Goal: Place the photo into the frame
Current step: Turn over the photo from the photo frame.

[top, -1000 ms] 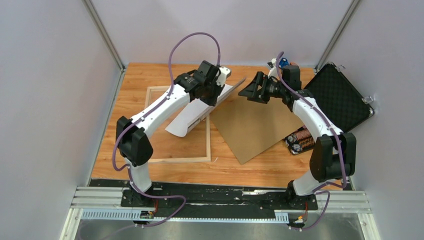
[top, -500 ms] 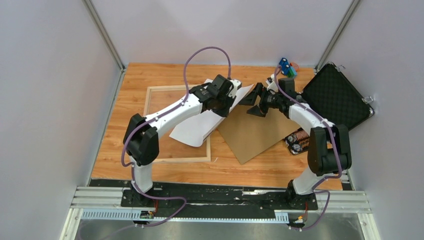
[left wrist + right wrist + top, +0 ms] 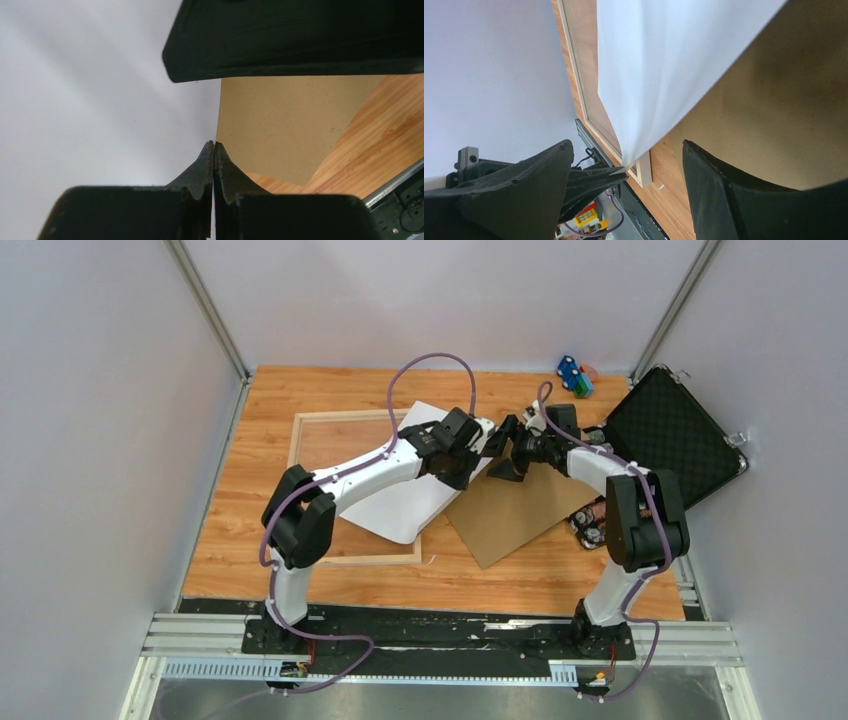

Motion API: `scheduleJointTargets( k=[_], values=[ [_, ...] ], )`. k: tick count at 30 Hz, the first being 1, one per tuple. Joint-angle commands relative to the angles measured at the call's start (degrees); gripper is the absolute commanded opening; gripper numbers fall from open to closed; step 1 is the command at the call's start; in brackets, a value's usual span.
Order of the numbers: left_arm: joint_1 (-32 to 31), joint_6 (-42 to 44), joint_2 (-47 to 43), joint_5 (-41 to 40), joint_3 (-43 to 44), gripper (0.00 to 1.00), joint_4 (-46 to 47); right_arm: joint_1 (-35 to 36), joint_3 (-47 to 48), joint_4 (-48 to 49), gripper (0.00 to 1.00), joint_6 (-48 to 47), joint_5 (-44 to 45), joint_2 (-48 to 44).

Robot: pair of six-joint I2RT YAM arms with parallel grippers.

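Note:
The photo (image 3: 410, 495) shows only its plain white side and lies tilted over the right part of the pale wood frame (image 3: 296, 450). My left gripper (image 3: 468, 448) is shut on the photo's far right edge. In the left wrist view the jaws (image 3: 214, 145) pinch the thin white sheet (image 3: 100, 100). My right gripper (image 3: 505, 452) is open right next to that edge, over the brown backing board (image 3: 515, 510). In the right wrist view (image 3: 629, 165) the photo's corner (image 3: 659, 65) hangs between its spread fingers, with the frame (image 3: 583, 95) beyond. The printed side is hidden.
The brown backing board (image 3: 280, 125) lies right of the frame. An open black case (image 3: 680, 445) stands at the right wall. Small blue and green toys (image 3: 573, 376) sit at the back. A dark pack (image 3: 597, 520) lies by the board's right edge. Walls close in on three sides.
My left arm has carried the photo to the right and lowered it flatter over the frame. My right gripper has moved down, close to the photo's held edge.

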Motion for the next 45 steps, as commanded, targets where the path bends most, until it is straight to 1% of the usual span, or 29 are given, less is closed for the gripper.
scheduleJointTargets(
  k=[1, 4, 7, 9, 11, 14, 16, 17, 18, 19, 20, 21, 22, 23, 25, 28, 34, 35, 38, 44, 45],
  values=[
    [-1.09, -1.25, 1.05, 0.47, 1.55, 0.00, 1.40, 1.15, 1.33, 2.32, 0.78, 0.94, -0.68, 2.10],
    [-1.31, -1.34, 1.61, 0.78, 1.88, 0.00, 1.36, 1.96, 1.40, 2.75, 0.75, 1.05, -0.91, 3.44],
    [-1.53, -1.35, 2.05, 1.24, 2.25, 0.01, 1.26, 2.45, 1.75, 2.86, 0.68, 1.14, -1.11, 4.41],
    [-1.65, -1.42, 2.46, 1.92, 2.63, 0.07, 1.07, 2.55, 1.80, 2.88, 0.63, 1.29, -1.11, 4.94],
    [-1.69, -1.50, 2.84, 2.49, 2.90, 0.15, 0.94, 2.52, 1.72, 2.90, 0.61, 1.32, -0.99, 5.34],
    [-1.80, -1.65, 3.48, 3.08, 3.26, 0.23, 0.75, 2.54, 1.29, 3.21, 0.56, 1.40, -0.68, 5.77],
    [-1.94, -1.84, 3.66, 3.45, 3.30, 0.34, 0.69, 2.55, 1.10, 3.40, 0.53, 1.34, -0.47, 6.05],
    [-1.99, -1.86, 3.71, 3.44, 3.41, 0.42, 0.67, 2.55, 1.11, 3.46, 0.51, 1.32, -0.42, 6.20],
    [-2.12, -1.87, 3.71, 3.47, 3.49, 0.47, 0.55, 2.54, 1.14, 3.46, 0.49, 1.32, -0.46, 6.36],
    [-2.17, -1.88, 3.70, 3.49, 3.70, 0.55, 0.47, 2.59, 1.21, 3.50, 0.47, 1.28, -0.56, 6.46],
    [-2.25, -1.81, 3.57, 3.54, 3.81, 0.59, 0.32, 2.52, 1.30, 3.49, 0.45, 1.17, -0.58, 6.60],
    [-2.28, -1.76, 3.37, 3.58, 4.11, 0.66, 0.18, 2.50, 1.40, 3.51, 0.43, 1.08, -0.59, 6.78],
    [-2.37, -1.61, 3.22, 3.58, 4.28, 0.69, -0.01, 2.49, 1.47, 3.55, 0.41, 0.95, -0.66, 6.98],
    [-2.38, -1.52, 2.80, 3.59, 4.58, 0.75, -0.12, 2.47, 1.64, 3.56, 0.39, 0.79, -0.67, 7.22],
    [-2.33, -1.10, 1.71, 3.51, 4.54, 0.80, -0.36, 2.30, 1.91, 3.54, 0.35, 0.26, -0.74, 7.75],
    [-2.32, 0.28, -0.45, 2.66, 3.91, 0.84, -0.34, 1.66, 2.47, 3.55, 0.27, -0.90, -1.29, 8.58],
    [-1.23, 4.59, -7.72, 1.19, 0.75, 0.85, 0.60, 0.92, 4.22, 3.47, 0.02, -2.67, -4.08, 9.54],
    [-0.19, 5.34, -9.59, 1.34, -0.13, 0.85, 1.06, 0.86, 4.49, 3.41, 0.00, -2.94, -4.58, 9.59],
    [2.69, 6.74, -12.79, 2.07, -0.86, 0.86, 0.96, 0.88, 5.45, 3.72, 0.00, -3.16, -6.58, 10.04],
    [12.27, 9.71, -19.42, 1.44, -1.15, 0.85, -0.43, 1.08, 6.18, 7.60, 0.00, -0.91, -12.31, 11.32],
    [12.98, 10.29, -20.09, 1.20, -1.30, 0.85, -0.54, 1.31, 6.42, 7.94, 0.00, -0.66, -12.97, 11.65]
  ],
)
